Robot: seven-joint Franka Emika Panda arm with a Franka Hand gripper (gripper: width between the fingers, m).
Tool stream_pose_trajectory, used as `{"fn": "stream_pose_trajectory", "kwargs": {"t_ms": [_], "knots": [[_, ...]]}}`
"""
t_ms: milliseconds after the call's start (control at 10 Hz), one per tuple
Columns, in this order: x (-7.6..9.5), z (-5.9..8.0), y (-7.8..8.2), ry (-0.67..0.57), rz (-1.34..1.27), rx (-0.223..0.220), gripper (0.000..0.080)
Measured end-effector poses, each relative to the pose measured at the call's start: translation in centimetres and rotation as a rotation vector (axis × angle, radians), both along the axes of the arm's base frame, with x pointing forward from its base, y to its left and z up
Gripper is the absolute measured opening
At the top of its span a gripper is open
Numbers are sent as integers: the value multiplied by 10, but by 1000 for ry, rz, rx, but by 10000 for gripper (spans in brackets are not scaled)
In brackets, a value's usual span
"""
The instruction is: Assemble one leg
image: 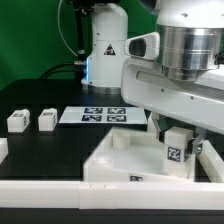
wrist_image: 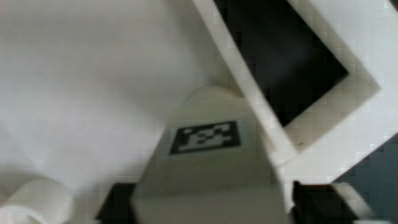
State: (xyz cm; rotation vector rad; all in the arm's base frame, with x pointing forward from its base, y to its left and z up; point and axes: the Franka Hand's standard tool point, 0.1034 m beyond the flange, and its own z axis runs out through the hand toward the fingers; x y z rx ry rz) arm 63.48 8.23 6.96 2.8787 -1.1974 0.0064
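My gripper is opening around one leg, a small white block with a black-and-white tag. The leg is upright over the near right corner of the large white tray-like panel. In the wrist view the leg sits between the two dark fingers of the gripper, just above the panel's floor and close to its raised rim. Two more legs lie on the black table at the exterior view's left.
The marker board lies flat on the table behind the panel. A long white rail runs along the front edge. The robot's base stands at the back.
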Motion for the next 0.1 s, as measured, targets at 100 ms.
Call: {"fn": "stream_pose_trajectory", "kwargs": {"t_ms": [100], "knots": [[0, 0, 0, 0, 0, 0, 550]]}}
